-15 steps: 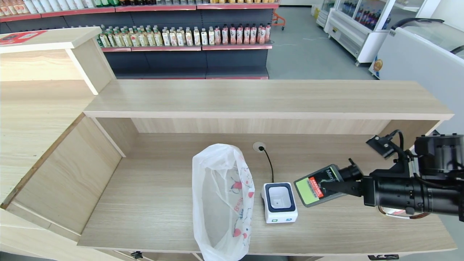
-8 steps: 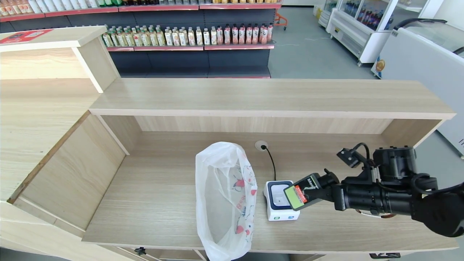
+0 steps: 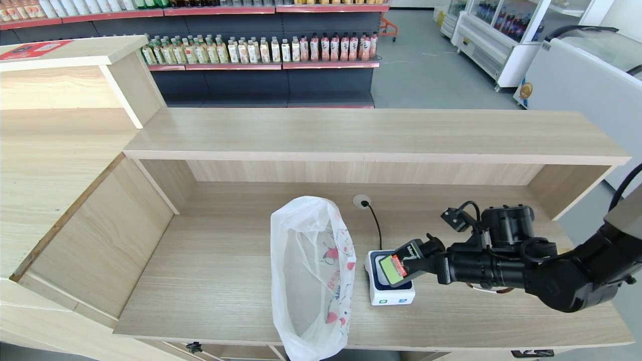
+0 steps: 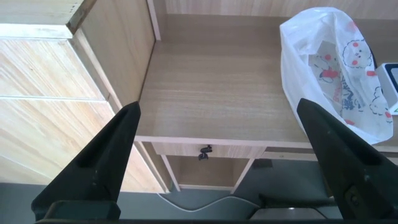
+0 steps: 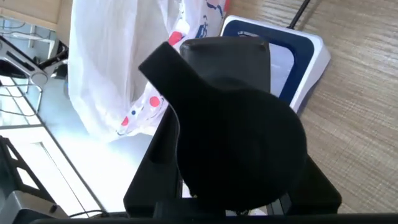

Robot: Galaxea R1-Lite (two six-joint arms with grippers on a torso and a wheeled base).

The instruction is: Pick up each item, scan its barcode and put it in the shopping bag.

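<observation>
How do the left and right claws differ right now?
1. State: the left claw is open and empty; the right claw is shut on the item.
2. Place: the right claw holds the item over the scanner, beside the bag; the left claw hangs near the counter's front edge, on the bag's other side.
Shared: both are black, at the same counter.

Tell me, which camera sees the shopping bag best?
The head view: the whole shopping bag stands open on the counter beside the scanner, and you can look inside. The left wrist view shows it from the side. The right wrist view catches just a part of it.
</observation>
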